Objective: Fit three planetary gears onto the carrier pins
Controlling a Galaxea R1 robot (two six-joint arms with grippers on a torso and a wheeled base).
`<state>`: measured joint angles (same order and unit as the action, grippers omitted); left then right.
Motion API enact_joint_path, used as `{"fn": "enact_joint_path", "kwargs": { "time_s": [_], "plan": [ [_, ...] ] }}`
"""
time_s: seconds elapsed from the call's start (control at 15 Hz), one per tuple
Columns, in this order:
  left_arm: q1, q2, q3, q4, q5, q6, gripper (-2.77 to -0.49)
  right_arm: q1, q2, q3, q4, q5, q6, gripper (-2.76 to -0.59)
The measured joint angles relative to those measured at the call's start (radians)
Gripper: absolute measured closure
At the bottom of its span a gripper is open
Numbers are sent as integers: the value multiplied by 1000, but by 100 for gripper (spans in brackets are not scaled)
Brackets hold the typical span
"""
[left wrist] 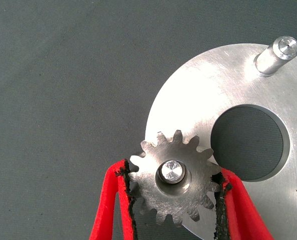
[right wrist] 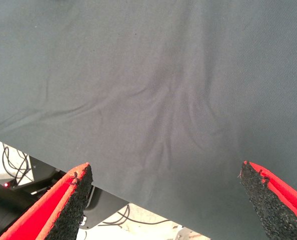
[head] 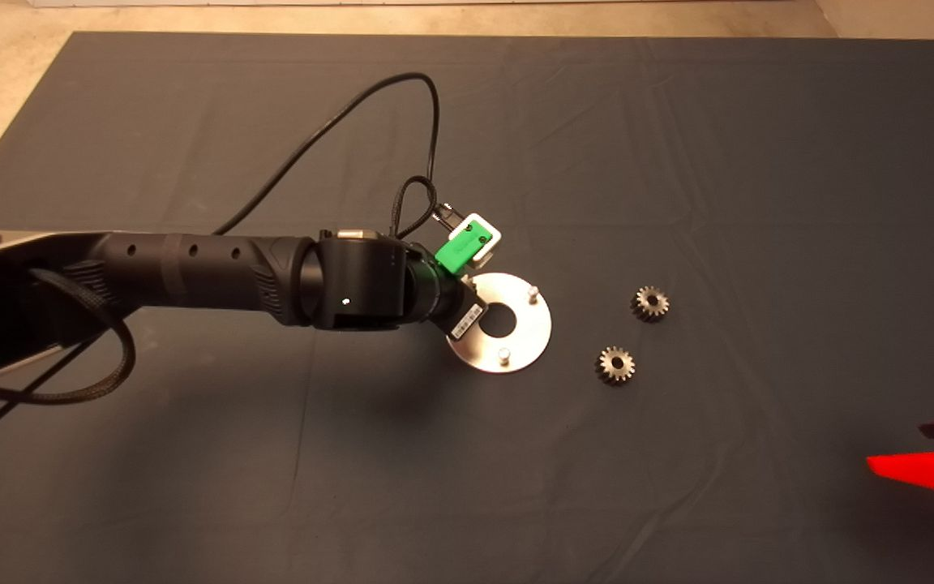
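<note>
the left green pincer with red fingers (left wrist: 174, 192) sits over the left edge of the flat round shiny silver disc (head: 533, 332), clenched on one small dull-metal toothed gear (left wrist: 174, 176), a black pad pressed to the teeth on each side. what matters for the coming move is that the gear's bore is centred on a short silver carrier pin (left wrist: 171, 171), whose bright tip shows through the hole; so, in my judgement, the way onward is straight down along the pin's upright axis. how far the gear is seated i cannot tell. in the head view the arm hides this pin and gear. two more pins, (head: 532, 291) and (head: 504, 354), stand bare. two matching gears, (head: 650, 303) and (head: 616, 365), lie flat on the desk's dark mat (head: 678, 146), just right of the disc, nearer the right pincer (right wrist: 166, 202), which waits released at the lower right edge.
</note>
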<state>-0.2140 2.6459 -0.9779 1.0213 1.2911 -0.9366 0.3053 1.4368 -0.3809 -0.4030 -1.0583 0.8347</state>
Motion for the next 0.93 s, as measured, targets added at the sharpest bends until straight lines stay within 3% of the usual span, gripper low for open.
{"fn": "enact_joint_path", "kwargs": {
  "time_s": [0.73, 0.93],
  "plan": [
    [0, 0, 0, 0, 0, 0, -60, 0, 0, 0, 0, 0, 0, -221],
    [0, 0, 0, 0, -1, 0, -74, 0, 0, 0, 0, 0, 0, -221]
  ]
}}
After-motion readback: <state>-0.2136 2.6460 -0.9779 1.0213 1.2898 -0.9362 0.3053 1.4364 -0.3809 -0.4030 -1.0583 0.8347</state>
